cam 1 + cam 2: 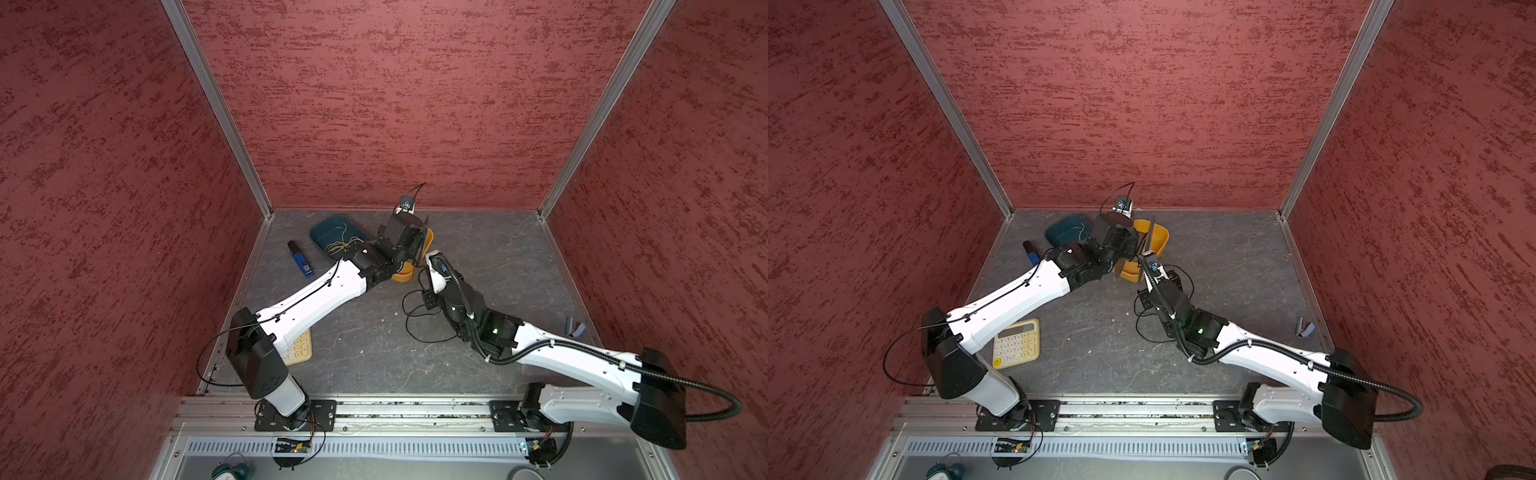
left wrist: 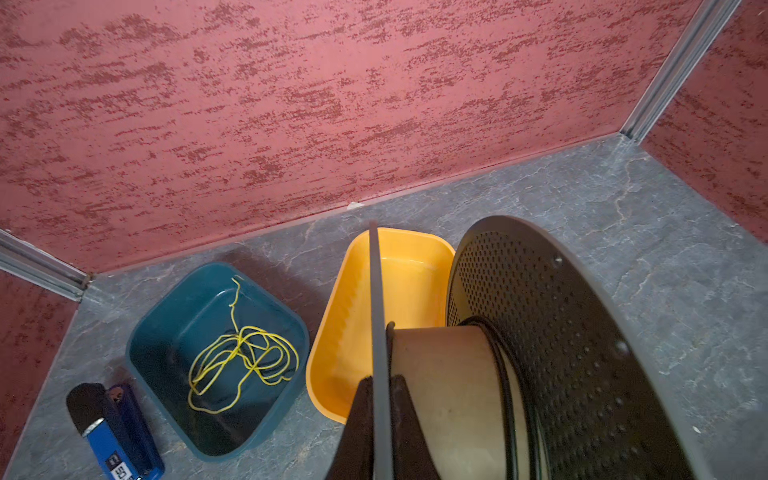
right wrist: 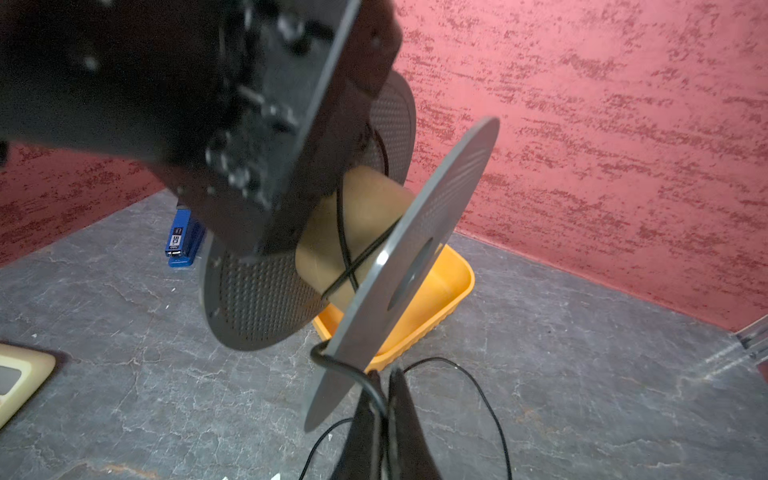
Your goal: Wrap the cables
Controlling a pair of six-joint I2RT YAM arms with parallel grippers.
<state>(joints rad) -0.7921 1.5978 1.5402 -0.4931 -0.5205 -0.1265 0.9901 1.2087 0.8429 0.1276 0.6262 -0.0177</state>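
- Black cable (image 3: 341,224), long, thin and flexible, lay partly on a spool. Two strands crossed in an X on the core and one strand bent over a flange rim. The rest sprawled in loose loops on the grey stone-patterned table (image 1: 498,270) near the middle, beside the right arm.
- The spool (image 2: 561,332), with dark perforated flanges and a brown cardboard core, hung at the far middle over the orange plastic tray (image 2: 340,332).
- The left gripper (image 2: 380,380) was pressed onto the edge of one flange. Gripping the rim probably served to leave the core bare for the cord.
- The right gripper (image 3: 384,378) was pinched on the cable just beside the other flange's rim. So short a lead probably served to steer the cord with little slack.
- Winding looked barely begun, since most of the cord was on the table.
- The strand hooked over the rim was the risk. It had to drop between the flanges, or the next turn could slip off.
- Left of the orange tray sat a teal plastic tray (image 2: 166,332) holding a tangled yellow-green wire (image 2: 245,334).
- A blue stapler (image 2: 120,449) lay further left and a cream calculator (image 1: 1016,343) at the near left. Both were well apart from the work.
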